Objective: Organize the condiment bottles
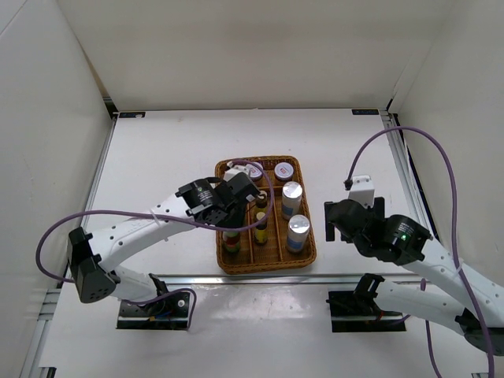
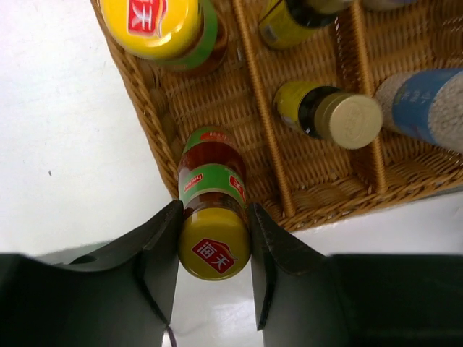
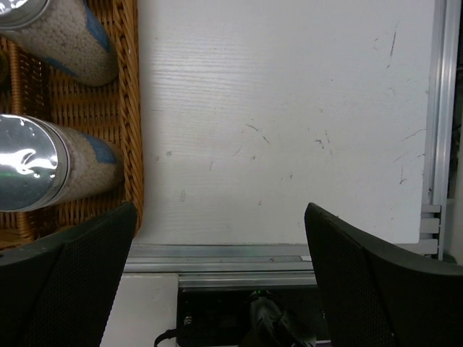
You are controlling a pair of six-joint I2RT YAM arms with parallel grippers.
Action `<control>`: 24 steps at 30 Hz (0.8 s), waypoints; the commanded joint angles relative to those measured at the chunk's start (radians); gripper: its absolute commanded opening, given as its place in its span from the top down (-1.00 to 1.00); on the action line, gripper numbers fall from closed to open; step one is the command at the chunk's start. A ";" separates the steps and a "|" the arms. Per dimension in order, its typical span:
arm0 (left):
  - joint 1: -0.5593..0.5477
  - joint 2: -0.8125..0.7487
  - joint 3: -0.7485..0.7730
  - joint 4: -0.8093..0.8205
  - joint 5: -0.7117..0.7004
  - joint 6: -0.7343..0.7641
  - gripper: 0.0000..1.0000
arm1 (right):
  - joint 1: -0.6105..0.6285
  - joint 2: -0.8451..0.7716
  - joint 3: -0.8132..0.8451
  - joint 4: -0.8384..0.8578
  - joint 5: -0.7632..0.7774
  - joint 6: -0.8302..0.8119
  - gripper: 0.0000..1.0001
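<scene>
My left gripper (image 2: 214,238) is opening around the yellow cap of a slim dark bottle (image 2: 211,181) with a green label. The bottle's base sits in the left compartment of the brown wicker tray (image 2: 152,108), near its front corner. In the top view this gripper (image 1: 230,224) hangs over the tray's left column. A second yellow-capped bottle (image 2: 155,25) stands behind it, and two gold-capped dark bottles (image 2: 329,116) stand in the middle column. Two silver-capped pale bottles (image 3: 29,173) fill the right column, with two purple-lidded jars (image 1: 284,170) at the back. My right gripper (image 3: 221,210) is open and empty beside the tray's right side.
The wicker tray (image 1: 309,256) stands at mid-table, close to the near edge. An aluminium rail (image 3: 275,253) runs along the table's near edge under my right gripper (image 1: 346,216). White walls enclose the table on three sides.
</scene>
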 commanded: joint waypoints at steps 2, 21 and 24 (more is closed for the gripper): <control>-0.008 -0.066 -0.039 0.114 -0.025 -0.036 -0.06 | -0.001 0.021 0.123 -0.026 0.089 -0.057 -1.00; 0.011 -0.347 0.272 0.105 -0.454 0.280 -1.00 | -0.001 0.569 0.971 -0.065 -0.206 -0.637 -1.00; 0.022 -0.408 0.225 0.117 -0.586 0.331 -1.00 | -0.001 0.580 0.984 -0.046 -0.216 -0.690 -1.00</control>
